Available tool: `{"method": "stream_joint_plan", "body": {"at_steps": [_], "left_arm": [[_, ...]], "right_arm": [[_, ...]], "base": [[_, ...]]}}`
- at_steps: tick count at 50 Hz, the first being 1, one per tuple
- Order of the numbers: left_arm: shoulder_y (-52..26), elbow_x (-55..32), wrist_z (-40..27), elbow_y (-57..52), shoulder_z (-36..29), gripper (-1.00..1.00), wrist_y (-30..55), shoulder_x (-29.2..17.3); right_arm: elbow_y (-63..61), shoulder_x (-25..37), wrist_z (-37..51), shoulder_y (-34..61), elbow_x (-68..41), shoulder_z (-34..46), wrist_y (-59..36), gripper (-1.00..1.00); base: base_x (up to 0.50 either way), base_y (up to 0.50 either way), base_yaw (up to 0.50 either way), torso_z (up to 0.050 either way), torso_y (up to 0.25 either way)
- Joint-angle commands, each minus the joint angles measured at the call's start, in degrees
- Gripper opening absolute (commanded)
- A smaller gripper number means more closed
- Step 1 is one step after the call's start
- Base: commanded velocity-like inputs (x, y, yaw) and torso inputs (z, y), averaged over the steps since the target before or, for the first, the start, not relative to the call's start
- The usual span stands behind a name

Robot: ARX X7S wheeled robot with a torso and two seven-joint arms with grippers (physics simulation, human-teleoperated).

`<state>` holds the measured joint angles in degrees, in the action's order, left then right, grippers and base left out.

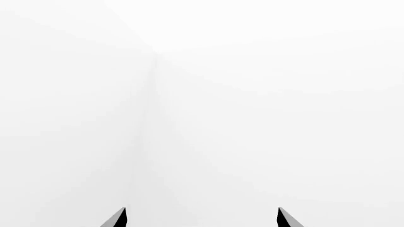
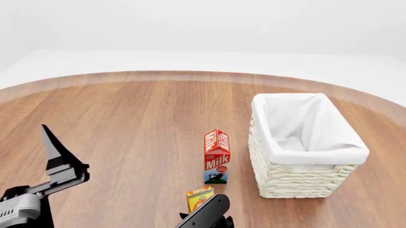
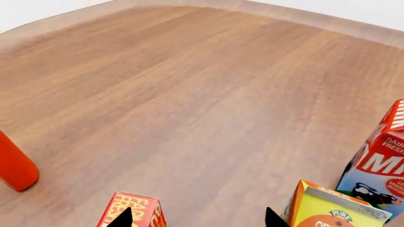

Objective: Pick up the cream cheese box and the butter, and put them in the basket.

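Left gripper (image 1: pixel 202 218) is raised at near left with jaws apart, holding nothing (its wrist view is just blank white). Right gripper (image 3: pixel 197 218) is also spread and unloaded, low over the table (image 3: pixel 189 94) at the near edge, the butter (image 3: pixel 134 210) just by one fingertip and the orange juice carton (image 3: pixel 328 210) by the other. Basket (image 2: pixel 304 178) sits right of the milk carton (image 2: pixel 216 156); cream cheese box not visible.
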<state>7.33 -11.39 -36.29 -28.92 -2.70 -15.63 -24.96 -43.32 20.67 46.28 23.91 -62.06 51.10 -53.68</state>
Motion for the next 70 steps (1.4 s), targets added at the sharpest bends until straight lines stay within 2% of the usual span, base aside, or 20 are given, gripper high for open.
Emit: {"method": "stream_joint_plan", "body": {"at_steps": [1,24,30,45,59,70], "left_arm": [[0.1,0.1,1.2,-0.3,1.7,1.0,0.7,0.9],[0.5,-1.5,1.5,-0.3,2.5,1.0,0.0,0.0],[0.7,-1.3,0.3,-0.5,3.8,1.0,0.6,-0.1],[2.1,-2.8,-0.9,-2.2,7.4,1.0,0.6,-1.3],[2.9,-3.6,-1.1,-2.9,8.8,1.0,0.3,-1.9],[4.0,-4.3,-1.8,-3.8,11.1,1.0,-0.1,-2.4]], "right_arm": [[0.0,-3.0,-0.7,0.5,0.8,-0.1,-0.3,1.0],[2.6,-6.6,-1.1,-0.8,-0.1,1.8,1.0,1.0],[3.3,-7.1,-1.1,-1.3,-3.4,1.0,1.2,1.0],[4.1,-8.5,-1.3,-1.6,-2.4,3.6,0.9,1.0],[8.7,-8.7,-2.6,-3.4,-0.4,3.8,3.5,1.0],[13.5,-10.1,-0.2,-5.9,-1.6,2.4,4.8,1.0]], "base": [[0.0,0.0,0.0,0.0,0.0],[0.0,0.0,0.0,0.0,0.0],[0.0,0.0,0.0,0.0,0.0],[0.0,0.0,0.0,0.0,0.0],[0.0,0.0,0.0,0.0,0.0],[0.0,0.0,0.0,0.0,0.0]]}}
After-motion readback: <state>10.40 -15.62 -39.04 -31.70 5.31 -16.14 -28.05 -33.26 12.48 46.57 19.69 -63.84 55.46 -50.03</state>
